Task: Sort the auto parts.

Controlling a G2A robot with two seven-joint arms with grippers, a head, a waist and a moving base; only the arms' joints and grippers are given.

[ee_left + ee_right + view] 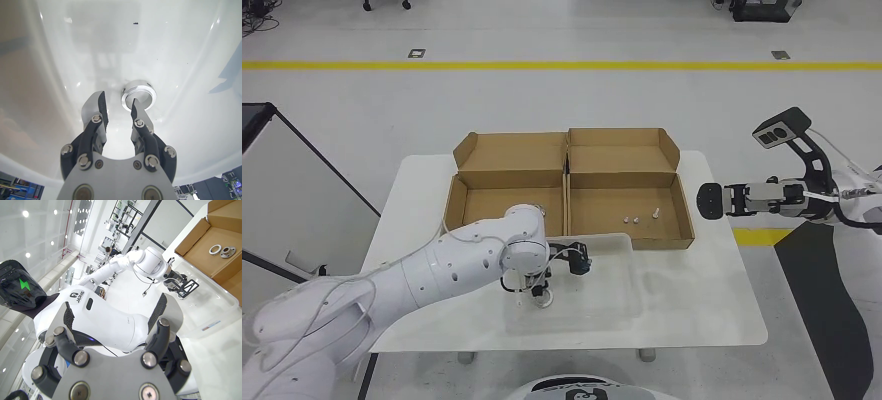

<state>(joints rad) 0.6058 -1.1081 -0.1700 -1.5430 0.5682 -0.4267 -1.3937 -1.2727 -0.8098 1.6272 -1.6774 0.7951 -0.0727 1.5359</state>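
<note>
Ring (139,94) flat on the clear bin (56,75) floor, left claw (118,96) straddling its wall.
Claw half open, holding nothing: one finger tip in the hole, other outside, rim between. Hole faces up. Left arm much nearer; right claw (115,298) wide, empty, off at the table (712,300) edge. Floor glossy, likely slippery; bin walls well apart from fingers.

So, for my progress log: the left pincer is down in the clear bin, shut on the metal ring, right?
Not shut: the left wrist view shows the left pincer open, one finger inside the metal ring, the other outside. The rest holds.
</note>
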